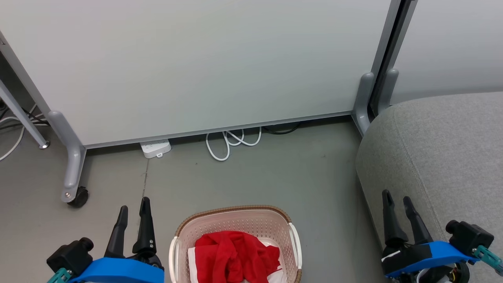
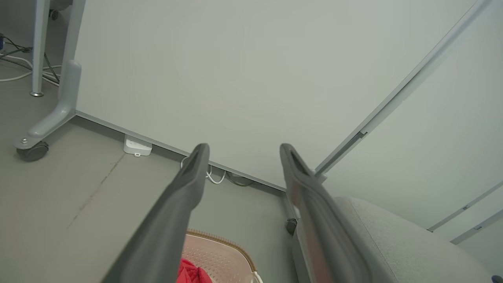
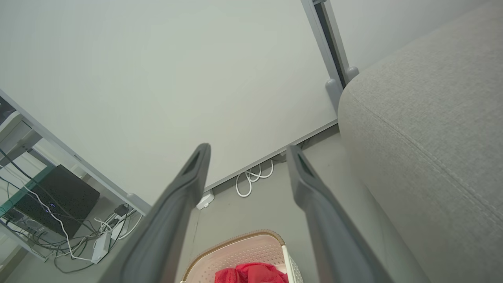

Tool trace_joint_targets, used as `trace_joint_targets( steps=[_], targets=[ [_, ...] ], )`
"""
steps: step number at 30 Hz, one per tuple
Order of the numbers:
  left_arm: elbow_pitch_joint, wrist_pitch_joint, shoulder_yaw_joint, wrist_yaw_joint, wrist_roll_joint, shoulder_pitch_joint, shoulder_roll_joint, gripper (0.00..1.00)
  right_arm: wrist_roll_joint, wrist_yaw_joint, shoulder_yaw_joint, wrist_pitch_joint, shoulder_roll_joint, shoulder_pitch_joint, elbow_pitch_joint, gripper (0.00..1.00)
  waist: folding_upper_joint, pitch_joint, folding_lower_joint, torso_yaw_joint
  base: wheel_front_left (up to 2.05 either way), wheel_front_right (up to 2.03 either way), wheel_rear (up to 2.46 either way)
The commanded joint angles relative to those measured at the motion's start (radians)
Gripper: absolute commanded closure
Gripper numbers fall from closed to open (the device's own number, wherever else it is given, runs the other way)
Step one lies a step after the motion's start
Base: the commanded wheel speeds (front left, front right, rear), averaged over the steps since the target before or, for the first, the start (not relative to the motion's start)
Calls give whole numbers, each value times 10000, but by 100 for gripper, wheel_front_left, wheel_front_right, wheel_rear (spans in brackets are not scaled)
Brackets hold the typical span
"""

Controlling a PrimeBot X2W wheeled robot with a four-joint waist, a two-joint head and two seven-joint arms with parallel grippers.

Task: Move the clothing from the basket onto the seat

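The cream-pink basket stands on the floor at the bottom centre of the head view, with red clothing with white parts bunched inside. The grey seat fills the right side. My left gripper hangs open left of the basket, empty. My right gripper is open over the seat's left edge, also empty. In the left wrist view the basket and a bit of clothing lie below the fingers. The right wrist view shows the basket, clothing and seat.
A white partition panel on grey wheeled feet stands behind the basket. A white power strip and coiled white cable lie at its base. Grey floor separates the basket and the seat.
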Motion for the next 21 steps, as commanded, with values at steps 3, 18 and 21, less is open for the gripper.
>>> trace_joint_targets(
  steps=[3,18,21],
  targets=[
    [-43,-145,-68,23,536,-248,76,0,-511,0,26,-134,-56,-244,-105,0,0,-4,0,20,0,0,0],
    [43,-493,-365,153,1753,-270,87,0,-1837,0,92,-409,-66,-215,-114,0,0,-75,0,90,0,0,0],
    [77,-560,-409,157,1950,-292,91,0,-2066,0,113,-459,-67,-201,-122,0,0,-88,0,114,0,0,0]
  ],
)
